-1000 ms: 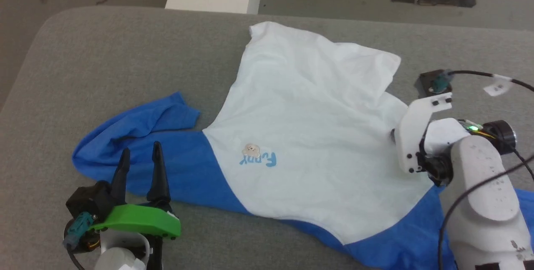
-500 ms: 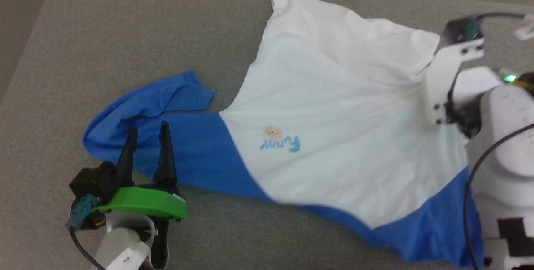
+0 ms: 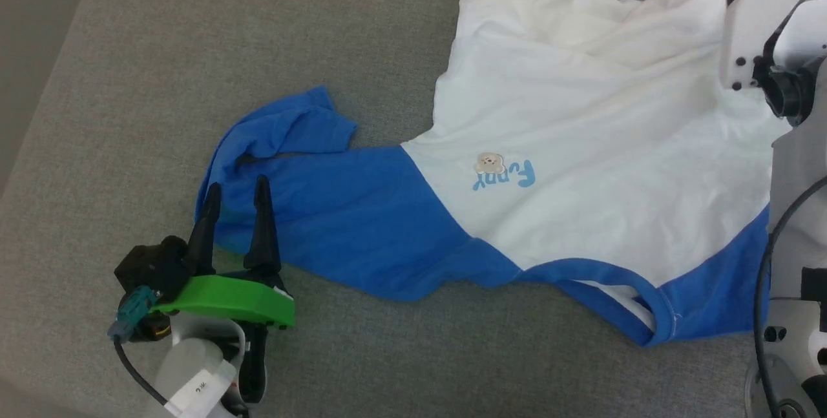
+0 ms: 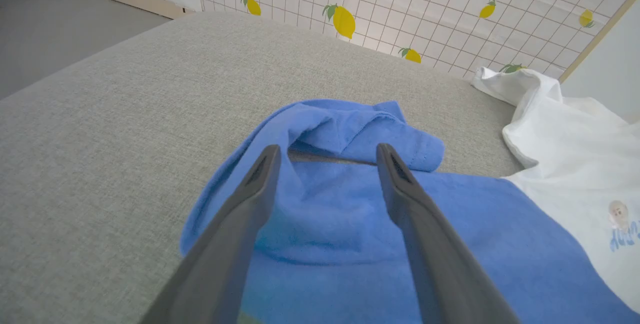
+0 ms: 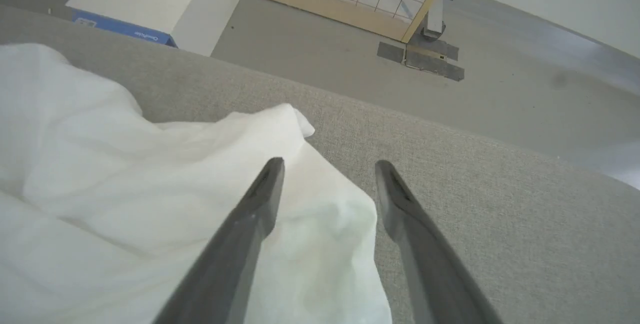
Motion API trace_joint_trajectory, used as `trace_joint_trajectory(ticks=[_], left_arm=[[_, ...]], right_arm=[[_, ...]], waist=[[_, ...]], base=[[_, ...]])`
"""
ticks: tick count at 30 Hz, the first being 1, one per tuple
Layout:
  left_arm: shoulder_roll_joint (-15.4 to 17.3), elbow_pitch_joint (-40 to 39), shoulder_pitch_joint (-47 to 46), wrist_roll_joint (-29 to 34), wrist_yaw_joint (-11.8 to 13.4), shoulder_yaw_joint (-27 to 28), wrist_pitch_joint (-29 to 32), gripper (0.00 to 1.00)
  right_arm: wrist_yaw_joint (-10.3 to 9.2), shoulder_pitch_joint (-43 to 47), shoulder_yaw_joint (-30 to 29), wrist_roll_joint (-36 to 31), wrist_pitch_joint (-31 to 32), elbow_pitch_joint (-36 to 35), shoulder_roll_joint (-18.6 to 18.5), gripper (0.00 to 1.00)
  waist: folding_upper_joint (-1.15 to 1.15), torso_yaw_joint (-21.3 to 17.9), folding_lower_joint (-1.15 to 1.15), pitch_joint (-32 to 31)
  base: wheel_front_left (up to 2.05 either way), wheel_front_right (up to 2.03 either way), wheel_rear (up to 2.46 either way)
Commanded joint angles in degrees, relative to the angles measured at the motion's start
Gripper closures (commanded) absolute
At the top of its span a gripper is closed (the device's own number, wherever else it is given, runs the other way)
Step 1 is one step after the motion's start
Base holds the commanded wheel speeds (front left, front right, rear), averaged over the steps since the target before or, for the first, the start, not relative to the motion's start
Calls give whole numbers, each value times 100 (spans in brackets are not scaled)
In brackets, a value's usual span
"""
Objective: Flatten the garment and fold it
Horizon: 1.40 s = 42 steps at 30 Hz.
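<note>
Presently left gripper [image 3: 236,187] and right gripper [image 5: 327,164] are hovering released over soft white, blue-sleeved T-shirt [image 3: 581,114]. Flattening is requiring even outward pulls.

A grey fabric surface [image 3: 129,82] carries the garment [image 3: 581,114] (white body, blue sleeves), spread out but rumpled.

Green-mounted left pincer [image 3: 236,183], apparently white forearm [image 3: 194,376]

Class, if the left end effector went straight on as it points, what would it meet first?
Probably the crumpled royal-blue sleeve of the soft white T-shirt, just ahead of the left end effector; depth unclear.
</note>
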Motion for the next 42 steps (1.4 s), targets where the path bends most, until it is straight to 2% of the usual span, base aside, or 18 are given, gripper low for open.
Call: trace_joint_trajectory(ticks=[1,6,10,17,19,23,25,29,30,32,37,42], left_arm=[[-24,8,-37,32,-31,27,-41,0],[-6,-12,183,138,16,103,-42,0],[49,-49,433,200,71,109,-34,0],[57,-163,762,228,132,-16,134,0],[59,-212,877,226,146,-75,230,0],[63,-254,956,241,127,-250,517,0],[50,-271,1013,175,145,-348,906,0],[94,-313,1112,64,254,-741,2509,0],[170,-329,1117,113,315,-867,3025,0],[287,-426,1035,179,385,-994,3649,0],[547,-241,683,489,646,-1099,4506,0],[574,275,436,551,801,-1066,4698,0]], right_arm=[[-10,-45,-16,101,-301,-62,22,0],[-10,595,240,755,-1594,-226,106,0],[-10,1419,358,1218,-2286,-531,159,0],[-10,3157,253,2248,-2672,-1283,224,0],[-10,3877,65,2832,-2777,-1517,227,0],[-10,4567,-272,3325,-2919,-1724,228,0],[-10,4762,-421,3443,-2959,-1802,228,0],[-10,4996,-690,3443,-2932,-1998,228,0],[-10,5020,-749,3442,-2917,-2056,228,0],[-10,5034,-812,3462,-2887,-2153,228,0],[-10,5018,-799,3552,-2895,-2331,229,0],[-10,4990,-638,3641,-2951,-2322,229,0]], waist=[[0,-103,-1,-228],[0,-413,-1,-781],[0,-727,-1,-1231],[0,-1100,-1,-1718],[0,-1235,-1,-1850],[0,-1327,-1,-1987],[0,-1359,-1,-2062],[0,-1357,-1,-2116],[0,-1355,-1,-2108],[0,-1345,-1,-2054],[0,-1394,-1,-1880],[0,-1551,-1,-1695]], base=[[0,0,0],[0,0,0],[0,0,0],[0,0,0],[0,0,0],[0,0,0],[0,0,0],[0,0,0],[0,0,0],[0,0,0],[0,0,0],[0,0,0]])
